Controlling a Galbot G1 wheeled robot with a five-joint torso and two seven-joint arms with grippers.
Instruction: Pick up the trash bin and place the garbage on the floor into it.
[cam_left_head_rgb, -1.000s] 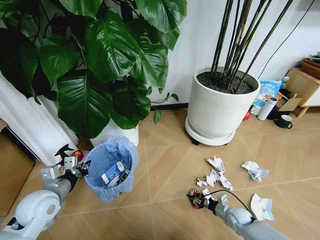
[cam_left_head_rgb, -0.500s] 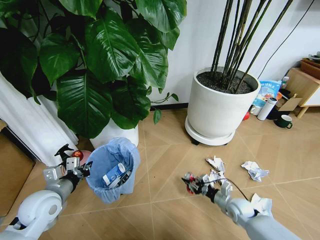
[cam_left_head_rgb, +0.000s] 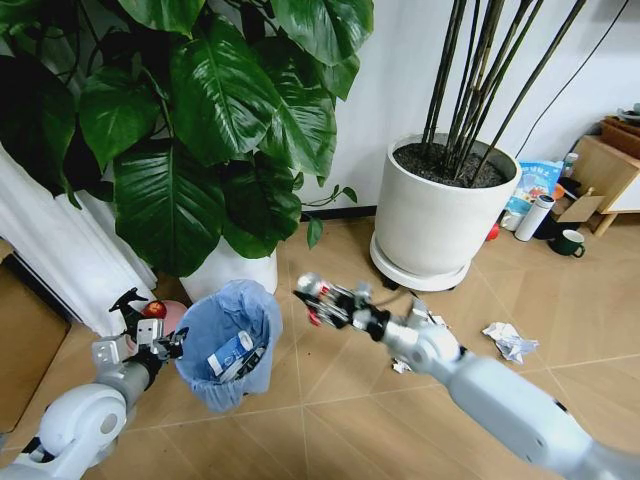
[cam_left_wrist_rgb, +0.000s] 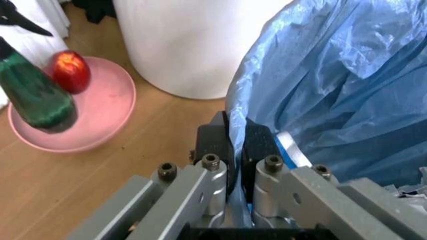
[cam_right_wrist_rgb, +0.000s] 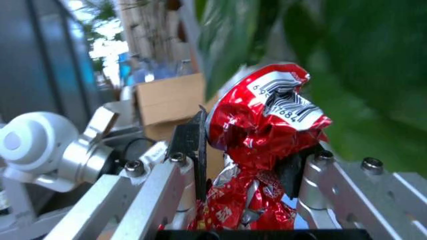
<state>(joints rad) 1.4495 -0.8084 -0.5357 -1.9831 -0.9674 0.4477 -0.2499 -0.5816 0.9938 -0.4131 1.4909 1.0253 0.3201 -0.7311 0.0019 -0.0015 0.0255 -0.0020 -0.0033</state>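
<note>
The left gripper (cam_left_wrist_rgb: 235, 145) pinches the rim of the trash bin (cam_left_head_rgb: 228, 340), its two dark fingers pressed together on the fold of the blue bag, as the left wrist view shows. The bin hangs just beyond this gripper, with a blue-white carton (cam_left_head_rgb: 226, 351) lying inside it. On the gripper's other side sit a pink plate (cam_left_wrist_rgb: 100, 117) with a red apple (cam_left_wrist_rgb: 71, 71) and a dark green spray bottle (cam_left_wrist_rgb: 33, 95). A white plant pot (cam_left_wrist_rgb: 190, 45) stands close behind the bin.

The right gripper (cam_left_head_rgb: 313, 297) hovers in the air just beside the bin's rim, on the side away from the left gripper. Its fingers clamp a red crushed wrapper (cam_right_wrist_rgb: 267, 130), which bulges out past the fingertips with a barcode patch showing. Big green leaves (cam_left_head_rgb: 230, 110) hang above both grippers, blurred in the right wrist view; they seem near the wrapper, though I cannot tell how near.

Behind the right arm, crumpled paper wads (cam_left_head_rgb: 508, 341) lie on the herringbone floor (cam_left_head_rgb: 330, 420). Farther off stands a second white pot (cam_left_head_rgb: 440, 215) holding tall dark stems, with a green mug (cam_left_head_rgb: 570, 243) and an upright white bottle (cam_left_head_rgb: 536, 217) beyond it.
</note>
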